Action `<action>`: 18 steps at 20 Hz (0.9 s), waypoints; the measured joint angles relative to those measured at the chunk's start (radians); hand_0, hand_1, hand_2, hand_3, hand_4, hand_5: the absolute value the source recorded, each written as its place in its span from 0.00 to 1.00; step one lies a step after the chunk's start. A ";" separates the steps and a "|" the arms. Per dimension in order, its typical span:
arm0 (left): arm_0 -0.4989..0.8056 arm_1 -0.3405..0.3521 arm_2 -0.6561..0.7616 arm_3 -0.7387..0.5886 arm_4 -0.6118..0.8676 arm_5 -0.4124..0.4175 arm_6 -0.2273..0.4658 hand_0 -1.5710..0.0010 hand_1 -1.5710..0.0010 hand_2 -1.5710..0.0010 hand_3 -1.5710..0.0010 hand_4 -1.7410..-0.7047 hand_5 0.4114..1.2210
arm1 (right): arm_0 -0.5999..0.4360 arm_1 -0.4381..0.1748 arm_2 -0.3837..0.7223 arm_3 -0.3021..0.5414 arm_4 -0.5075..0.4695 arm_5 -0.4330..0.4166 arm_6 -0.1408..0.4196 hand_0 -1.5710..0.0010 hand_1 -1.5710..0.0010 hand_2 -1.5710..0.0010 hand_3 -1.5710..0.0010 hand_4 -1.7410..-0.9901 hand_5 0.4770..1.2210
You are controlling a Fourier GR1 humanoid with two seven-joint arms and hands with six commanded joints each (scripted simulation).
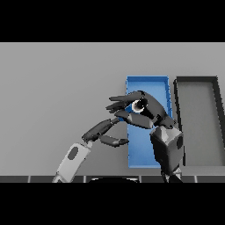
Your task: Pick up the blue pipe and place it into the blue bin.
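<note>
Looking down from the head view, the grey desk (61,88) carries a blue bin (147,83) a little right of the middle, and a dark grey bin (200,83) just beside it on the right. Both bins are long and run from near to far.

The right robot hand (140,110) hangs above the middle of the blue bin, over its left wall, with its fingers reaching to the left and slightly bent. Between the palm and the thumb a small pale round thing with a dark centre shows; I cannot tell what it is or whether the hand is clamped on it. The blue pipe cannot be made out anywhere; perhaps it is hidden under this hand.

The left robot hand (103,131) is just left of the blue bin, near its lower half, with fingers relaxed and apart, holding nothing.
</note>
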 measured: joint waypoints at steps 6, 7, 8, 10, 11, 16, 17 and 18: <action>0.033 0.031 -0.001 -0.057 0.011 -0.010 -0.031 1.00 1.00 1.00 1.00 0.76 0.07 | -0.160 -0.147 -0.222 0.104 -0.001 -0.092 -0.006 0.00 0.00 0.00 0.00 0.32 1.00; 0.039 0.032 -0.003 -0.067 0.012 -0.010 -0.016 1.00 1.00 1.00 1.00 0.76 0.07 | -0.165 -0.168 -0.246 0.133 0.026 -0.093 -0.010 0.00 0.00 0.00 0.00 0.32 1.00; 0.033 0.033 0.006 -0.065 0.014 -0.005 0.000 1.00 1.00 1.00 1.00 0.76 0.07 | -0.135 -0.170 -0.257 0.141 0.050 -0.090 -0.016 0.00 0.00 0.00 0.00 0.32 1.00; 0.021 0.029 0.009 -0.056 0.014 -0.005 0.019 1.00 1.00 1.00 1.00 0.76 0.08 | -0.120 -0.199 -0.308 0.171 0.071 -0.101 0.012 0.00 0.00 0.00 0.00 0.32 1.00; 0.034 0.040 0.009 -0.062 0.016 -0.010 0.001 1.00 1.00 1.00 1.00 0.76 0.08 | -0.079 -0.203 -0.326 0.169 0.081 -0.093 0.017 0.00 0.00 0.00 0.00 0.32 1.00; 0.031 0.041 0.011 -0.052 0.006 -0.003 -0.019 1.00 1.00 1.00 1.00 0.77 0.06 | 0.071 -0.190 -0.350 0.193 0.166 -0.072 0.023 0.00 0.00 0.00 0.00 0.32 1.00; 0.022 0.033 0.012 -0.043 0.006 0.000 -0.016 1.00 1.00 1.00 1.00 0.77 0.06 | 0.108 -0.184 -0.340 0.195 0.187 -0.079 0.023 0.00 0.00 0.00 0.00 0.32 1.00; 0.026 0.032 0.009 -0.042 0.005 -0.001 -0.020 1.00 1.00 1.00 1.00 0.78 0.06 | 0.139 -0.189 -0.323 0.205 0.197 -0.091 0.023 0.00 0.00 0.00 0.00 0.32 1.00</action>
